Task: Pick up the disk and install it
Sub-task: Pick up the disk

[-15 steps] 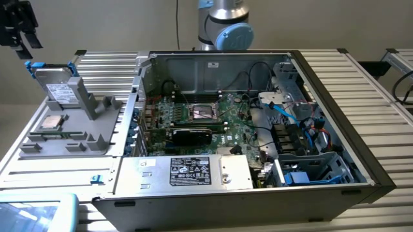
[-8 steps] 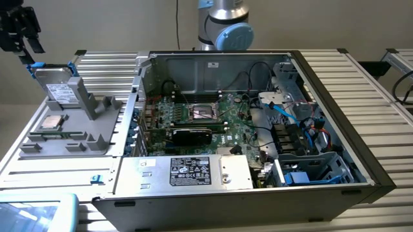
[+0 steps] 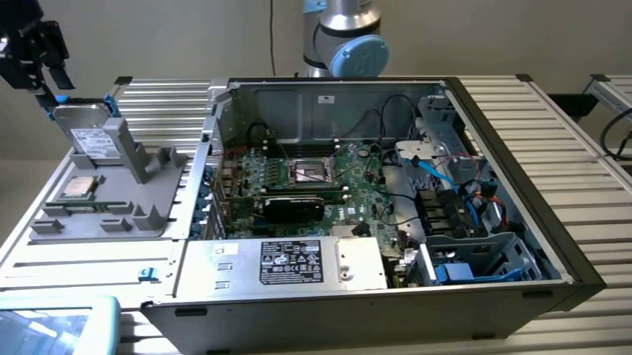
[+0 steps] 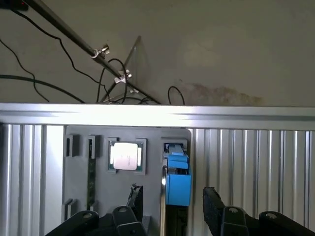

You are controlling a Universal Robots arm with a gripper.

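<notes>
The counter (image 3: 582,148) is a slatted aluminium surface that carries all the items.

The computer case (image 3: 296,111) lies on its side with the cover off, occupying the centre and the exterior view's right. The robot arm (image 3: 341,37) rises behind the case's rear wall.

Inside the case:
- The motherboard (image 3: 326,185) is in the middle.
- A silver box with a black label (image 3: 296,262) sits at the near edge.
- A metal drive cage (image 3: 474,259) with blue fittings is at the near corner on the exterior view's right.

A grey moulded fixture (image 3: 109,200) rests on the counter just beside the case, on the exterior view's left.

The disk (image 3: 89,133) stands upright in a slot at the far end of this fixture, with its white label facing the camera and its blue carrier showing along the upper edge. In the wrist view the disk (image 4: 177,179) appears edge-on, seated in the fixture (image 4: 78,172).

The claw (image 3: 55,85) hangs directly over the disk's upper edge. The claw (image 4: 173,201) is released. Its two black fingers (image 4: 135,196) stand one on each side of the blue carrier, with a visible gap on both sides, and grip nothing.

A square silver processor chip (image 3: 79,187) lies flat in a recess of the fixture, near the disk but apart from it.
</notes>
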